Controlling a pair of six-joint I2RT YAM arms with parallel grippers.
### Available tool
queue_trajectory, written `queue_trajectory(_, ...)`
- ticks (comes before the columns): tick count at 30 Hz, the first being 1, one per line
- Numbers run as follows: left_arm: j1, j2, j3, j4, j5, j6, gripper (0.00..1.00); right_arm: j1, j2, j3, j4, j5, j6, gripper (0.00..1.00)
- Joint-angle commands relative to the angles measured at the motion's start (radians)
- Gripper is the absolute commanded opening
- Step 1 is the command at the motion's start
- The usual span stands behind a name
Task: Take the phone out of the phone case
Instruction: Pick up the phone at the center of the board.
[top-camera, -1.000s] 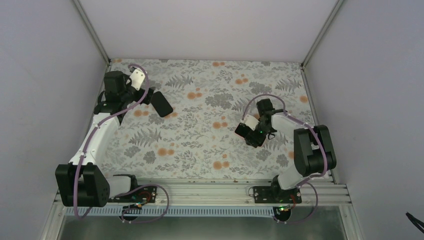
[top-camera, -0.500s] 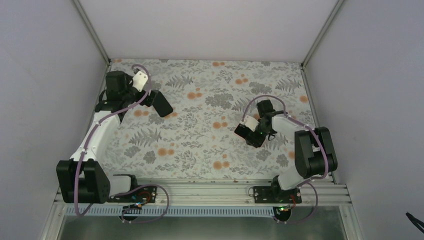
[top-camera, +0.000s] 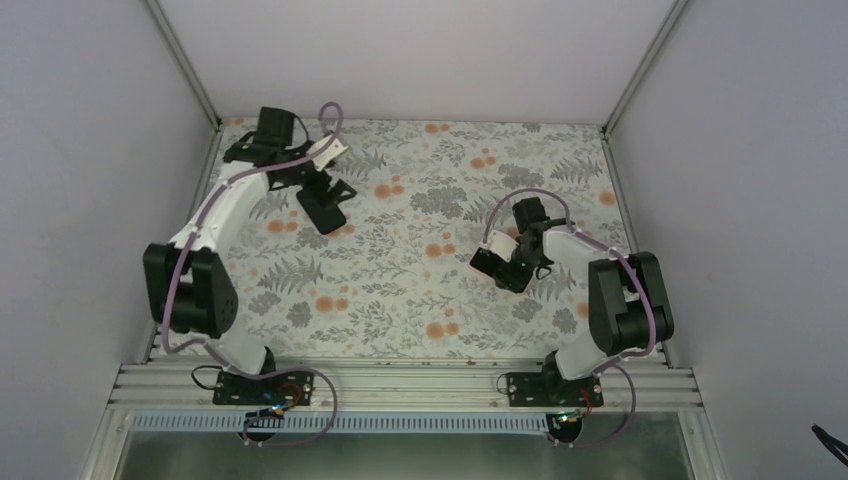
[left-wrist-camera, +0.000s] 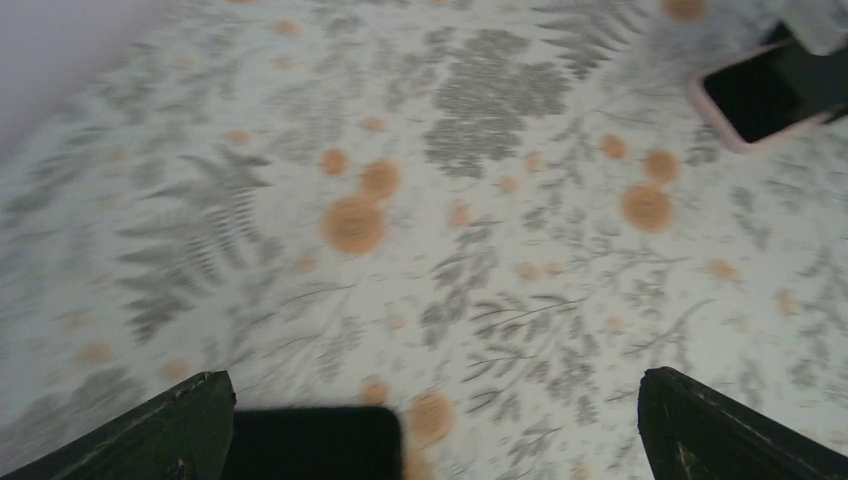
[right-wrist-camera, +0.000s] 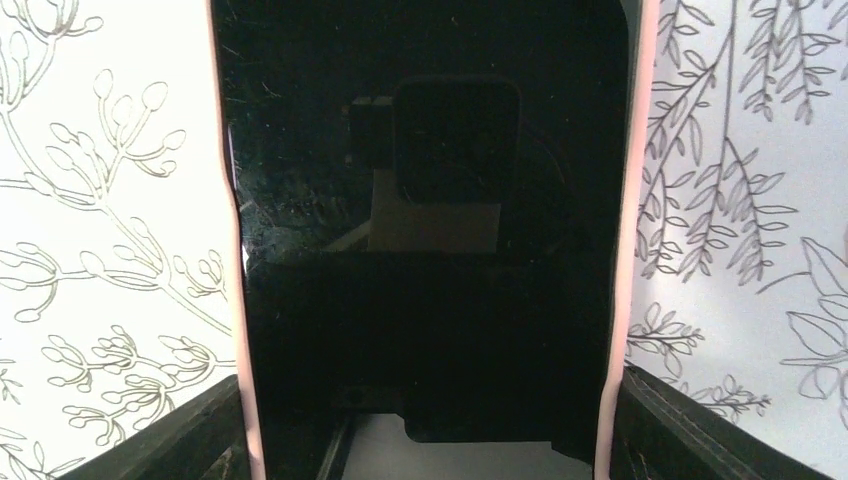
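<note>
floral table (top-camera: 400, 290), left tool (top-camera: 322, 192) farther back

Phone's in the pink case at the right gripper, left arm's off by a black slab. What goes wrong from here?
1. The right gripper straddles both long edges of the pink phone case; squeezing there may pinch the phone in rather than free it.
2. The left gripper is open, far off by a black slab; with no second hold, case and phone would likely move together.
</note>
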Motion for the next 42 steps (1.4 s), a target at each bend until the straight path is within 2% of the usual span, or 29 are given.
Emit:
queue_trajectory(1,-0.061,0.135,0.095,-0.207,0.158,0.045,1.0,0.017,-0.033,0.057,-0.021,0.024,-0.009,0.66)
queue_trajectory(6,-0.133,0.336,0.264,-0.382,0.319,0.081,1.0,0.069,-0.072,0.156,-0.06,-0.029,0.016,0.66)
queue_trajectory(11,-0.169,0.619,0.539,-0.616,0.509,0.118,1.0,0.13,-0.063,0.224,-0.04,-0.042,0.058,0.67)
queue_trajectory(20,-0.21,0.809,0.713,-0.62,0.618,0.0,1.0,0.252,-0.032,0.316,0.054,0.024,0.121,0.66)
queue_trajectory(26,-0.21,0.887,0.835,-0.619,0.712,-0.081,1.0,0.323,0.02,0.372,0.094,0.093,0.152,0.66)
queue_trajectory(34,-0.214,0.881,0.797,-0.619,0.74,-0.079,0.99,0.382,0.093,0.424,0.168,0.19,0.18,0.67)
queue_trajectory(39,-0.214,0.865,0.778,-0.619,0.73,-0.074,0.91,0.388,0.094,0.449,0.197,0.197,0.197,0.67)
queue_trajectory(42,-0.214,0.877,0.791,-0.62,0.729,-0.081,0.79,0.4,0.127,0.451,0.203,0.209,0.198,0.67)
